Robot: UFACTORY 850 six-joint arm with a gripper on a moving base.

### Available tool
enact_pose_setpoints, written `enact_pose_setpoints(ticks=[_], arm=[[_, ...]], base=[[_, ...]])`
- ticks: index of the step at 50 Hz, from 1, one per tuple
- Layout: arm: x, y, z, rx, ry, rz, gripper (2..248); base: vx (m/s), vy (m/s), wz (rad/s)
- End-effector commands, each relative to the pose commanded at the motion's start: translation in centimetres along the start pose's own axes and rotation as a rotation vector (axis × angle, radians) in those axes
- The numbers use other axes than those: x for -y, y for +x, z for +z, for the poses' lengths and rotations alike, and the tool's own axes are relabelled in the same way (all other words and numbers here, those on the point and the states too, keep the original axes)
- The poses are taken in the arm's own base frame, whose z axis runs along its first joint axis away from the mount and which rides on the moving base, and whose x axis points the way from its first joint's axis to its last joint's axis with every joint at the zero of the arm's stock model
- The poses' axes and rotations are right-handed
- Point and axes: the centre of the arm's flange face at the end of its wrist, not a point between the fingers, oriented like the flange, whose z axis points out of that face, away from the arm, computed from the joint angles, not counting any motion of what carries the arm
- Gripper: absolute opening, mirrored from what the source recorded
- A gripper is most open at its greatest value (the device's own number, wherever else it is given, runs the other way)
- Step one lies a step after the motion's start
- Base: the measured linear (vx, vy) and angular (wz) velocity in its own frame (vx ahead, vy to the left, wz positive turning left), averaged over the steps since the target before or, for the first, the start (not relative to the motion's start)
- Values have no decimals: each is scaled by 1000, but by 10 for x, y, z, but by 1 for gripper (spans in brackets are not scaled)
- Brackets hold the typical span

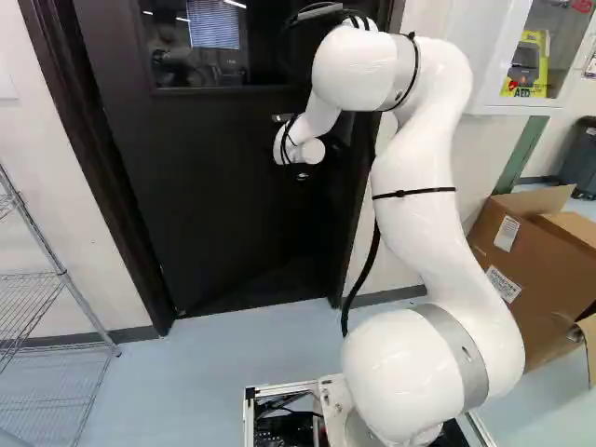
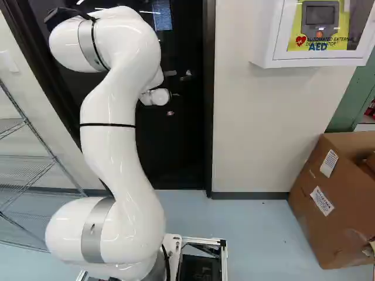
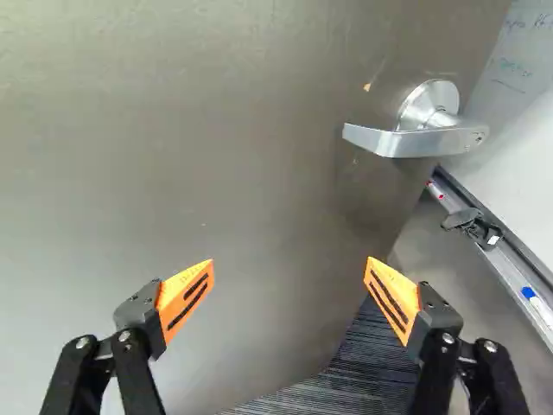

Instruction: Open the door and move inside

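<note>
Door (image 1: 214,196) is standing ahead of the base (image 2: 224,257), dark face toward the arm (image 1: 419,205). Lever handle (image 3: 406,138) is sitting on the door near its free edge, lying ahead of the gripper (image 3: 290,262) and off to one side, not between the fingers. Gripper is standing wide open, orange pads (image 3: 177,290) well apart, gripping nothing. Past the door's edge, whiteboard (image 3: 527,95), marker tray (image 3: 510,268) and striped carpet (image 3: 354,380) are showing, so door is probably standing ajar; base views are too dark around the wrist to settle how far.

Arm is reaching high and forward, likely for working at handle height while the base is staying clear of the door. Wide spread is leaving room for the lever, or for pushing the panel. Judging step: opening under way, entry pending. Next move is calling for widening the gap, then driving in; risk is the arm or base catching the door frame (image 2: 209,117).
</note>
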Motion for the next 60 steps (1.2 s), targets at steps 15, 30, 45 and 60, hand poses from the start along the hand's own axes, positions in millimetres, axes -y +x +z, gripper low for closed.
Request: enact_pose_setpoints(ticks=[15,30,45,60], arm=[[26,0,-11,6,80,-74,247],[48,3,11,-15,149,-144,247],[66,6,39,-43,196,-193,247],[70,8,68,-71,198,-199,247]], base=[[0,0,0],[0,0,0],[0,0,0],[0,0,0]])
